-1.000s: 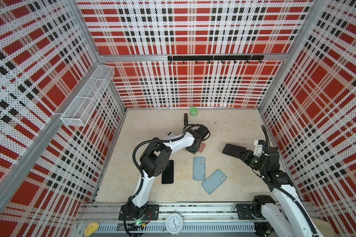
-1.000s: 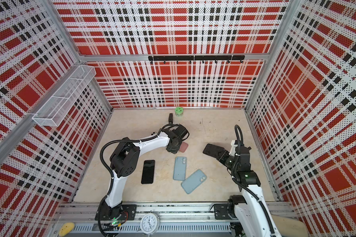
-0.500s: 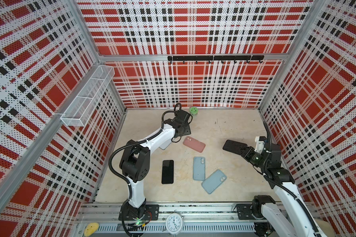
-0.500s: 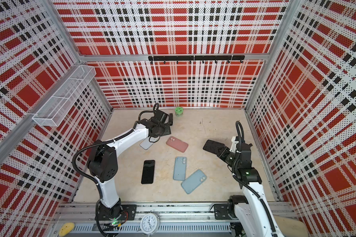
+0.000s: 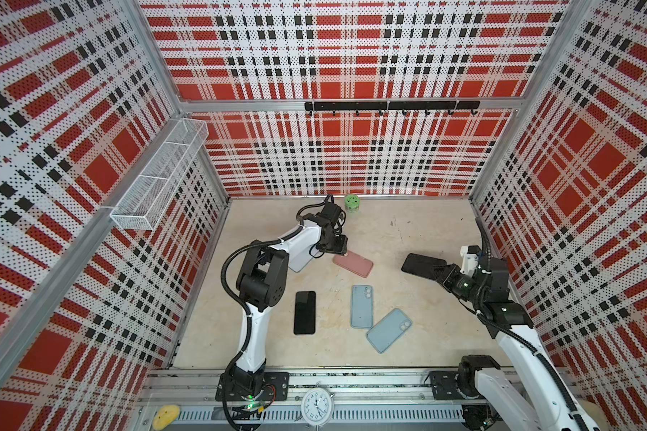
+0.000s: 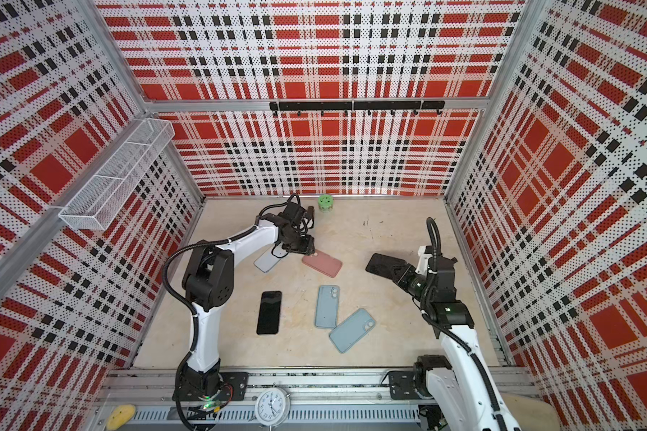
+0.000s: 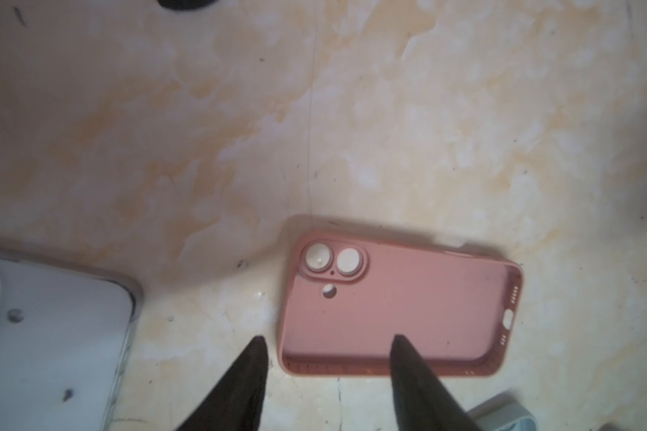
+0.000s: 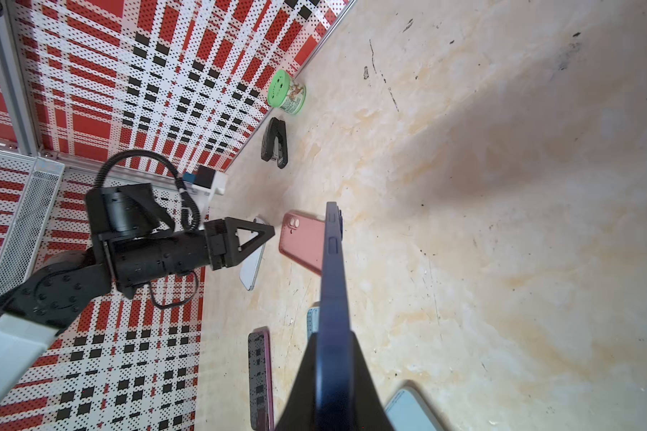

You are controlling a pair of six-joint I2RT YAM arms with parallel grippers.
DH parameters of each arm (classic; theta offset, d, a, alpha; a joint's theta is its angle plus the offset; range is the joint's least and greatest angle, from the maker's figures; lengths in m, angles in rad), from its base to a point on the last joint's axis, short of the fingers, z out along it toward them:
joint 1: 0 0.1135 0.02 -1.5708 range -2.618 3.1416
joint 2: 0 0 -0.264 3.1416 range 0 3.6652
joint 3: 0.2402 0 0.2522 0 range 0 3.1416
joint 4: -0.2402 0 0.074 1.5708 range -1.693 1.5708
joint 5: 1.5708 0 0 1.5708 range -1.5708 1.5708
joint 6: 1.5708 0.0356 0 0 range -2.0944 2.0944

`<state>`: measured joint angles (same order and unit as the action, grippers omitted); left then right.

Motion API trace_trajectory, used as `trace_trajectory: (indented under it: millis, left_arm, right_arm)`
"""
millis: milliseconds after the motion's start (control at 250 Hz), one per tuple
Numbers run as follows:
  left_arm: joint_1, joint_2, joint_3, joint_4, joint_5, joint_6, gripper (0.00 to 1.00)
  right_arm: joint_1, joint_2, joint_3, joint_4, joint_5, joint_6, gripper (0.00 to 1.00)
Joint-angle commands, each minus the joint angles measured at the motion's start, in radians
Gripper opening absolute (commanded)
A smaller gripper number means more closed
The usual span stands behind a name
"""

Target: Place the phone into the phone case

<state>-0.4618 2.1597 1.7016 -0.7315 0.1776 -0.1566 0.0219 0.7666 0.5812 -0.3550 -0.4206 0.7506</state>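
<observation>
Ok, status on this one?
Left gripper open, just above end of pink silicone phone case. Right gripper shut on dark blue phone, aloft. Case empty; white phone beside it.

The left arm (image 5: 299, 242) is reaching from the front rail toward the back, its elbow folding sharply and its white forearm stretching away from the base. The left gripper (image 5: 340, 248) is pointing down at the floor, its two dark fingers (image 7: 247, 373) standing spread apart. The right arm (image 5: 516, 332) is leaning inward from the right side, with the wrist lying nearly level. The right gripper (image 5: 436, 271) is pinching a dark phone (image 5: 421, 263) by one end, its jaws closing tight on it.
</observation>
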Motion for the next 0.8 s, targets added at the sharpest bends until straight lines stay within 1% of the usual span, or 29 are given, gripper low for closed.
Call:
trace_trajectory:
  millis: [0,72,160,228,272,332,484,548,664,716,760,796]
  left_arm:
    - [-0.004,0.032,0.029,-0.045,-0.007,0.046,0.53]
    - [-0.009,0.040,0.020,-0.048,-0.030,0.046,0.52]
    - [-0.014,0.052,0.014,-0.050,-0.055,0.049,0.47]
    - [-0.018,0.060,0.014,-0.054,-0.061,0.044,0.42]
    - [-0.020,0.061,0.015,-0.053,-0.072,0.036,0.36]
    - [-0.022,0.063,0.014,-0.053,-0.087,0.024,0.31]
    - [-0.023,0.055,0.004,-0.062,-0.121,-0.022,0.14]
    - [-0.029,0.035,-0.008,-0.084,-0.152,-0.054,0.11]
    - [-0.064,-0.034,-0.072,-0.112,-0.244,-0.122,0.11]
    - [-0.085,-0.057,-0.096,-0.135,-0.285,-0.195,0.12]
    - [-0.098,-0.070,-0.112,-0.153,-0.299,-0.251,0.12]
    - [-0.104,-0.080,-0.130,-0.158,-0.294,-0.300,0.16]
  right_arm:
    - [-0.002,-0.023,0.042,0.054,-0.016,-0.014,0.00]
    - [-0.002,-0.016,0.045,0.057,-0.018,-0.013,0.00]
    - [-0.002,-0.007,0.051,0.067,-0.024,-0.014,0.00]
    - [-0.002,0.002,0.057,0.071,-0.026,-0.015,0.00]
    - [-0.002,0.008,0.061,0.071,-0.028,-0.016,0.00]
    - [-0.002,0.015,0.066,0.073,-0.031,-0.018,0.00]
    - [-0.003,0.021,0.069,0.073,-0.030,-0.020,0.00]
    - [-0.002,0.020,0.067,0.076,-0.028,-0.020,0.00]
    - [-0.003,0.033,0.065,0.098,-0.029,-0.015,0.00]
    - [-0.003,0.051,0.063,0.126,-0.045,-0.004,0.00]
    - [-0.002,0.069,0.064,0.157,-0.065,0.012,0.00]
    - [-0.002,0.089,0.066,0.186,-0.085,0.022,0.00]
